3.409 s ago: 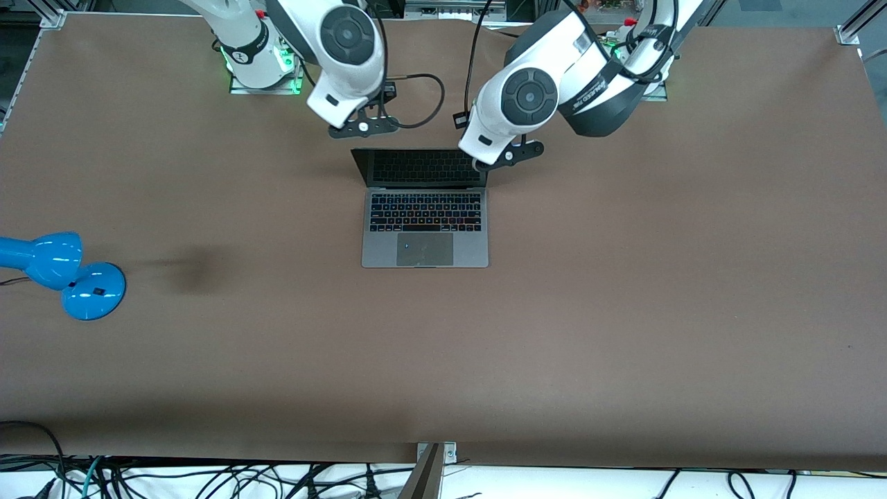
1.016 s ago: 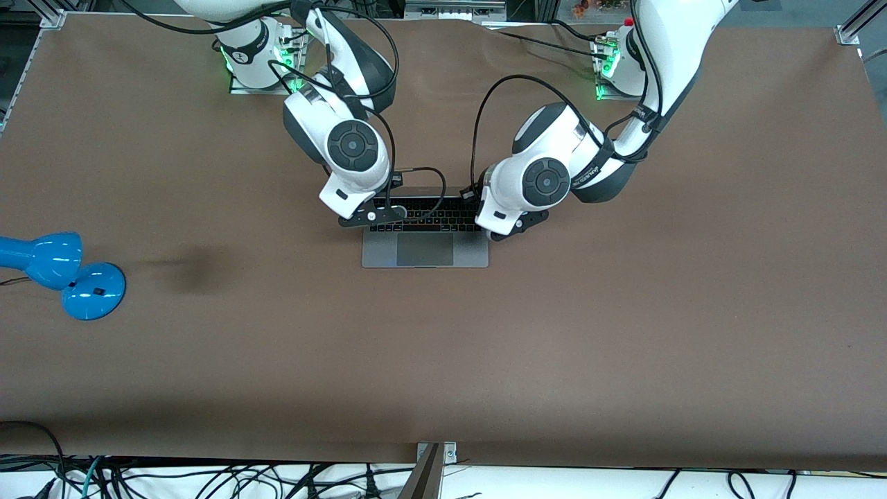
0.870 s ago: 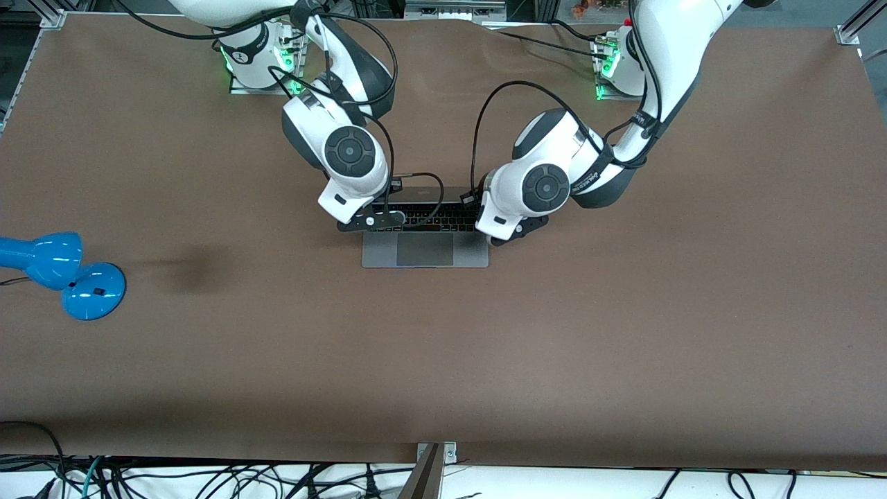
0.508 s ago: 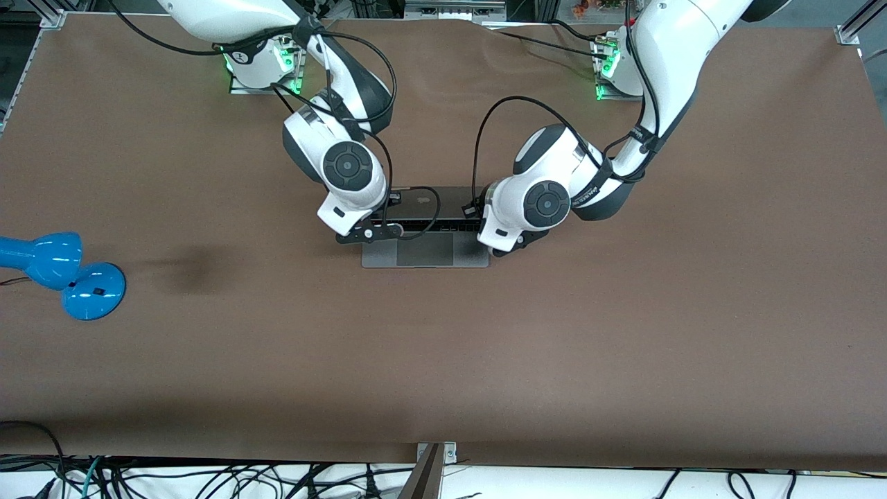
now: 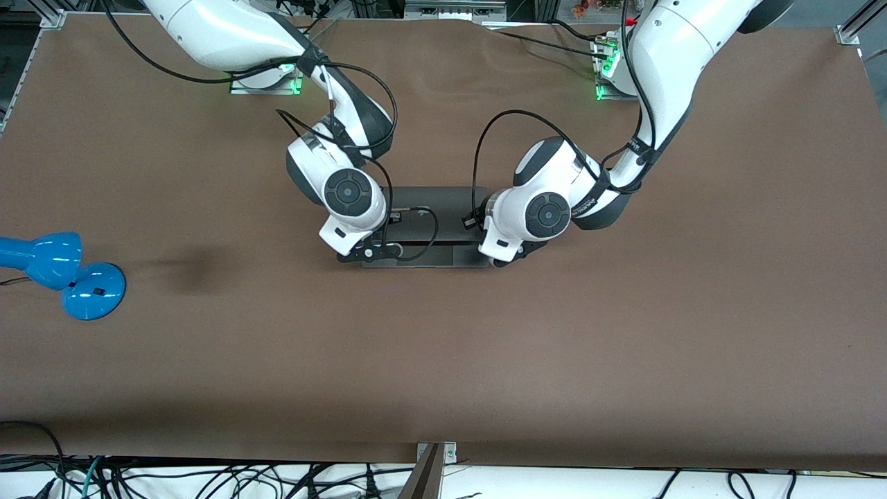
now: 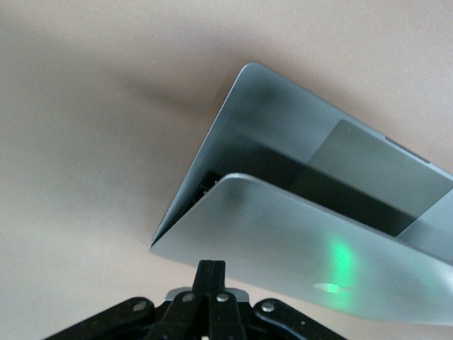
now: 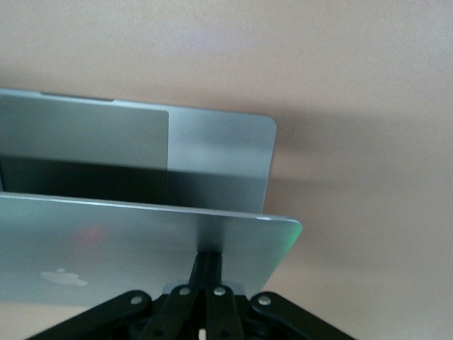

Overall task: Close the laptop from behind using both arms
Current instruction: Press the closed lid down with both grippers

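**Lid nearly down, right gripper pressed on it**

The laptop [image 5: 429, 225] is seen mid-table, between the two arms' reach, with its hinge edge toward the bases. The lid [image 6: 304, 258] is tilted low over the base, and a wedge gap is left open: in both wrist views the trackpad [image 7: 85, 138] and palm rest are seen under the lid's free edge. A light apple logo [image 7: 62, 277] is visible on the lid.

The right gripper [image 5: 371, 252] is placed on the lid at the corner toward the right arm's end of the table. Its fingers [image 7: 207, 273] are seen drawn together, tips touching the lid close to its free edge. Nothing is clamped.

The left gripper [image 5: 504, 259] is placed over the lid at the corner toward the left arm's end. Its fingers [image 6: 210, 275] are likewise pressed together, tips just off the lid surface, nothing clamped.

A green glow [image 6: 340, 255] is reflected on the lid in the left wrist view.

A blue lamp [image 5: 62, 274] is seen on the table [image 5: 624, 333] at the right arm's end, well apart from the laptop and slightly nearer the front camera.
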Robot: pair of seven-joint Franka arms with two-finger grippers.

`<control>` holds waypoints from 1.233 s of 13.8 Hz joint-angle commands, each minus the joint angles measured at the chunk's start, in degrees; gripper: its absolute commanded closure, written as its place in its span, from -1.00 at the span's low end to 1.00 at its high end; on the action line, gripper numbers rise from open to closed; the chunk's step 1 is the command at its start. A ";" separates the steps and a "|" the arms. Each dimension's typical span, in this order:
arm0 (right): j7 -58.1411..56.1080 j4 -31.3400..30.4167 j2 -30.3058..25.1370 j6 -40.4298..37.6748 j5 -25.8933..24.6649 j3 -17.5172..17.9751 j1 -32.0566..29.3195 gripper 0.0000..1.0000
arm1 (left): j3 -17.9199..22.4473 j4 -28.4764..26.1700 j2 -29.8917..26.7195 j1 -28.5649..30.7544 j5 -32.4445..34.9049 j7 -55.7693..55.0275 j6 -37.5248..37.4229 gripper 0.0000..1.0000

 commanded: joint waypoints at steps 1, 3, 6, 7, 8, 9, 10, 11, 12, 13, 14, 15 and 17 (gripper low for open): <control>0.10 2.69 2.82 1.04 -1.67 -0.29 0.14 1.00 | 0.79 1.90 2.02 -0.78 1.68 0.28 0.78 1.00; 0.19 4.00 4.57 2.54 -1.68 -1.00 0.22 1.00 | 0.80 1.90 2.90 -0.78 2.12 0.28 2.28 1.00; 0.19 4.71 6.51 3.24 -1.68 -1.17 0.22 1.00 | 0.80 2.07 4.83 -0.78 4.06 0.28 2.90 1.00; 0.19 4.97 7.47 3.68 -1.68 -1.17 0.22 1.00 | 1.06 2.42 5.27 -0.78 4.14 0.28 4.12 1.00; 0.19 4.97 8.09 4.90 -1.68 -1.43 0.31 1.00 | 1.06 2.43 6.06 -0.78 4.15 0.19 5.17 1.00; 0.27 4.97 8.45 5.96 -1.68 -1.44 0.40 1.00 | 1.06 2.51 6.67 -0.78 4.15 0.19 5.79 1.00; 0.36 4.97 8.97 6.41 -1.85 -1.44 0.40 1.00 | 1.06 2.51 7.03 -0.78 4.15 0.19 6.49 1.00; 0.36 4.97 9.59 7.11 -1.85 -1.52 0.57 1.00 | 1.15 2.51 7.47 -0.78 4.41 0.19 6.85 1.00; 0.36 4.97 9.94 7.90 -1.85 -1.96 0.66 1.00 | 1.24 2.51 7.99 -0.78 5.80 0.19 6.94 1.00; 0.36 4.89 10.20 8.16 -1.85 -2.31 0.92 1.00 | 1.15 2.60 8.52 -0.78 6.69 0.02 7.03 1.00; 0.36 4.97 10.38 8.17 -1.85 -2.32 0.93 1.00 | 1.15 2.69 8.87 -0.78 6.78 0.02 7.38 1.00; 0.36 4.97 10.73 8.17 -1.85 -2.32 0.93 1.00 | 1.24 2.60 9.14 -0.78 6.87 0.10 8.42 1.00; 0.19 4.97 10.82 8.87 -1.85 -2.32 0.93 1.00 | 1.24 2.60 9.67 -0.78 6.87 0.11 9.05 1.00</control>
